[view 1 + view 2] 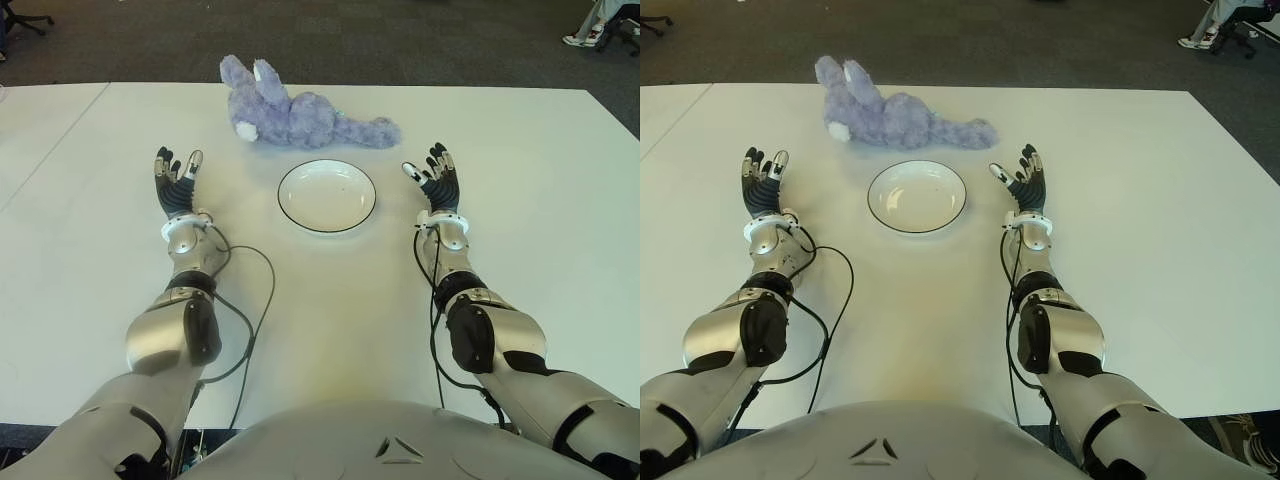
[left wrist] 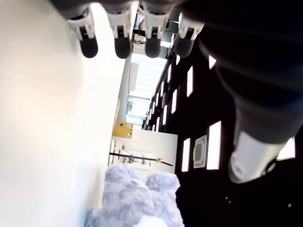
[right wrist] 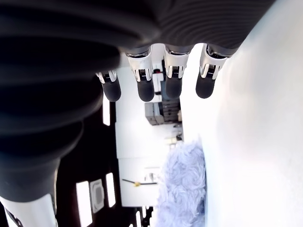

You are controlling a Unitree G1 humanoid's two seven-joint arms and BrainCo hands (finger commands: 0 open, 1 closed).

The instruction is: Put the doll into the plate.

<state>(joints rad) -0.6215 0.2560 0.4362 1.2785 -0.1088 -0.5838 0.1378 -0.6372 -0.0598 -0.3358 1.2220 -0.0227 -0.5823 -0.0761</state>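
A purple plush rabbit doll (image 1: pixel 300 115) lies on its side on the white table (image 1: pixel 520 250), just beyond a white plate (image 1: pixel 326 195) with a dark rim. The plate holds nothing. My left hand (image 1: pixel 175 180) is to the left of the plate, palm facing inward, fingers spread and empty. To the right of the plate my right hand (image 1: pixel 436 178) is also open and empty. Both wrist views show straight fingers (image 2: pixel 120 40) with the doll (image 3: pixel 182 189) farther off.
A black cable (image 1: pixel 250 320) trails on the table by my left forearm. Dark carpet (image 1: pixel 400 40) lies beyond the table's far edge. A person's feet and a chair base (image 1: pixel 600 30) show at the far right corner.
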